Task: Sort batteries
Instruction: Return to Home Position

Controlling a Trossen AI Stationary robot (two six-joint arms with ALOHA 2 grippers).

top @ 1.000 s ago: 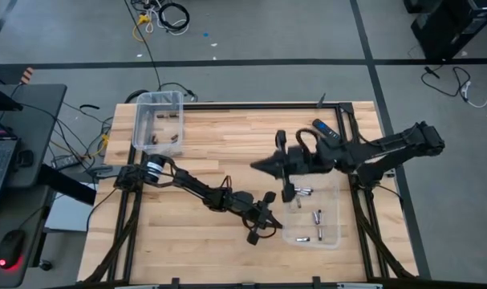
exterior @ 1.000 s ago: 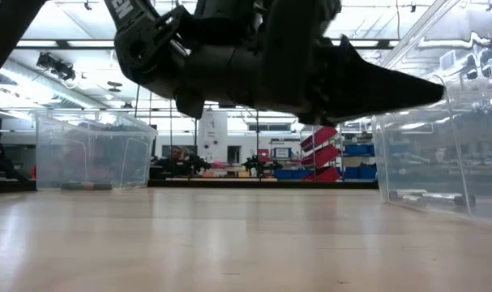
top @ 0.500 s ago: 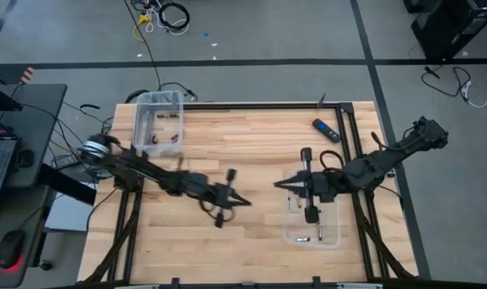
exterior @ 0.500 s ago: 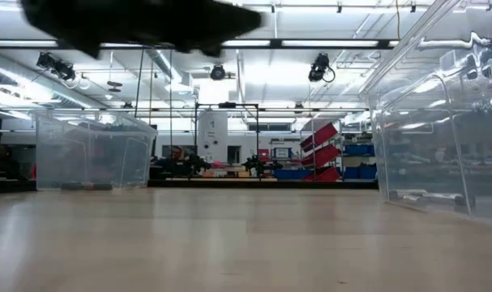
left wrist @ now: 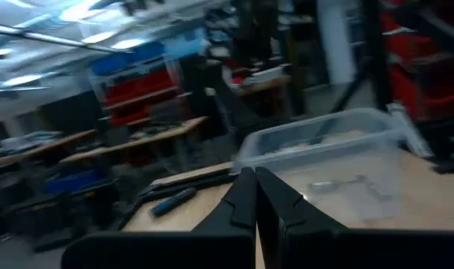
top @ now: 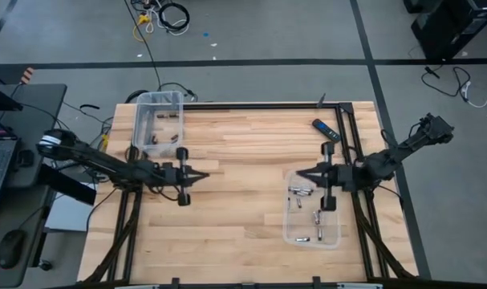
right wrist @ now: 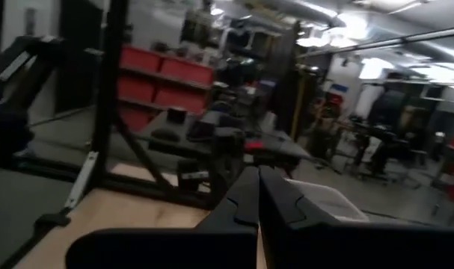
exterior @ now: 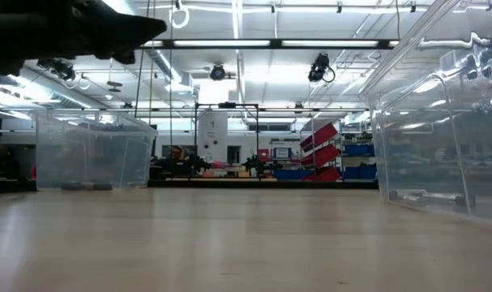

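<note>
Several silvery batteries lie on the floor of the clear right bin. A few dark ones lie in the clear left bin. My left gripper hovers level near the table's left side, below the left bin in the picture, pointing right, shut and empty. My right gripper hovers over the right bin's far end, pointing left, also shut and empty. Both wrist views show the fingers together, left and right. In the low view one battery shows through the right bin's wall.
A black-and-blue remote-like bar lies near the table's far right corner. Bare wood spans the middle between the two grippers. A black frame rail runs along the far edge. A laptop and a mouse sit on a side desk to the left.
Both arms have drawn back from the table's middle. The left gripper moved from beside the right bin toward the left edge and the far side, turning level. The right gripper pulled toward the right edge and now hovers over the right bin. No battery moved.
</note>
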